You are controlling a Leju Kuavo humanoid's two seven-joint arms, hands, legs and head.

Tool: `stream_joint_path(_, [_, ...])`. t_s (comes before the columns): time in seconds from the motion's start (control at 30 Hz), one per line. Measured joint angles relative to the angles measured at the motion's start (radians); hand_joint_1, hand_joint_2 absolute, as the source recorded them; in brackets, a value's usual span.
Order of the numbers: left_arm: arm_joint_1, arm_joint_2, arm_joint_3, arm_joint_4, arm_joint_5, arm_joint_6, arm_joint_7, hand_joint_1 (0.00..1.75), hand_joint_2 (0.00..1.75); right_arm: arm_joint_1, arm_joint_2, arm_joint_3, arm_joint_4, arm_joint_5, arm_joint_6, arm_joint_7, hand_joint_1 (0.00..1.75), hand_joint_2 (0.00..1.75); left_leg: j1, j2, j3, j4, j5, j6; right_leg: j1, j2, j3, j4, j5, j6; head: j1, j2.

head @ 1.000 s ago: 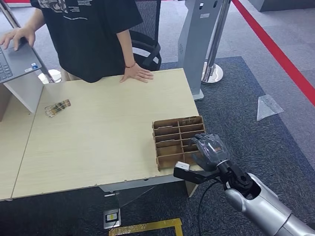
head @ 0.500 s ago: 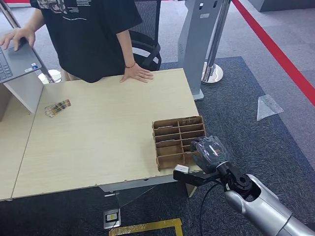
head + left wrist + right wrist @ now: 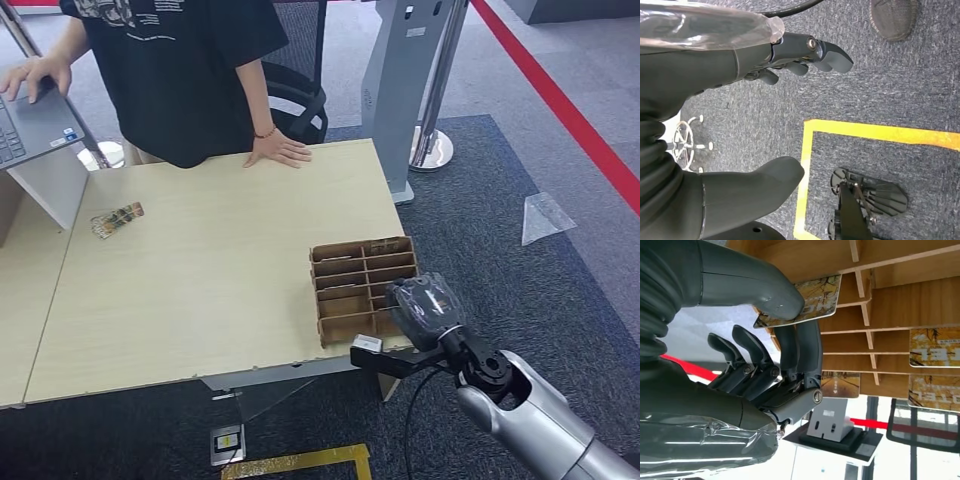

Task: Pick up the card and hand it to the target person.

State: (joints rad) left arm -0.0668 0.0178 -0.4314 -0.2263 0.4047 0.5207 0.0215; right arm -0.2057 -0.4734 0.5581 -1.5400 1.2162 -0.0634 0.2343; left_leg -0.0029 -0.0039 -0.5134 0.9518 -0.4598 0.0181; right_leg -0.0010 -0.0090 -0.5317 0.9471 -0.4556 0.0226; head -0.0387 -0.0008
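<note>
Right robot hand (image 3: 764, 340) pinching a yellow printed card (image 3: 811, 297) between thumb and fingers, at the brown slotted cardboard organiser (image 3: 362, 285) on the pale wooden surface (image 3: 196, 270). Left robot hand (image 3: 753, 115) open, holding nothing.

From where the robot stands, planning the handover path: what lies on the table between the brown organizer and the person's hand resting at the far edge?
Bare tabletop: in the head view nothing lies between the organizer and the person's hand.

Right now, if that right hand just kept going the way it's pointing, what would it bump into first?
Probably the brown divider tray. The right hand already pinches a card at the tray's near slots, so its wooden partitions lie just ahead; depth is hard to judge.
</note>
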Motion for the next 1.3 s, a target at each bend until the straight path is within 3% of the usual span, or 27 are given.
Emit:
stream_joint_path(0.3, [0.0,-0.002,0.0,0.0,0.004,-0.014,0.0,0.0,1.75,-0.041,-0.012,-0.019,-0.082,-0.027,0.105,-0.042,1.68,1.75,0.0,0.0,0.0,0.0,0.0,0.0,0.0,0.0,0.0,0.0,0.0,0.0,0.0,0.0])
stream_joint_path(0.47, [0.0,-0.002,-0.003,0.001,0.006,-0.018,-0.006,0.0,1.75,-0.091,-0.049,-0.029,-0.153,-0.066,0.166,-0.03,1.71,1.75,0.0,0.0,0.0,0.0,0.0,0.0,0.0,0.0,0.0,0.0,0.0,0.0,0.0,0.0])
stream_joint_path(0.63, [0.001,-0.001,-0.012,0.001,0.007,-0.021,-0.013,0.0,1.75,-0.136,-0.095,-0.044,-0.238,-0.096,0.221,-0.004,1.63,1.75,0.0,0.0,0.0,0.001,0.0,0.0,0.0,0.0,0.0,0.0,0.0,0.0,0.0,0.0])
stream_joint_path(0.77, [0.001,0.002,-0.021,0.002,0.005,-0.027,-0.012,0.0,1.75,-0.174,-0.131,-0.064,-0.31,-0.11,0.234,0.012,1.72,1.75,0.0,0.0,0.0,0.0,0.0,0.0,0.0,0.0,0.0,0.0,0.0,0.0,0.0,0.0])
stream_joint_path(1.0, [0.0,0.003,-0.026,0.002,0.004,-0.024,-0.002,0.0,1.75,-0.254,-0.157,-0.075,-0.387,-0.144,0.198,0.014,1.75,1.75,0.0,0.0,0.0,0.0,0.0,0.0,0.0,0.0,0.0,0.0,0.0,0.0,0.0,0.0])
stream_joint_path(1.3, [-0.003,0.002,-0.048,0.002,-0.001,-0.04,-0.004,0.0,1.75,-0.34,-0.113,-0.01,-0.328,-0.099,-0.02,0.007,1.69,1.75,0.0,0.0,-0.001,0.0,0.0,0.0,0.0,-0.001,0.0,0.001,0.0,0.0,0.0,0.0])
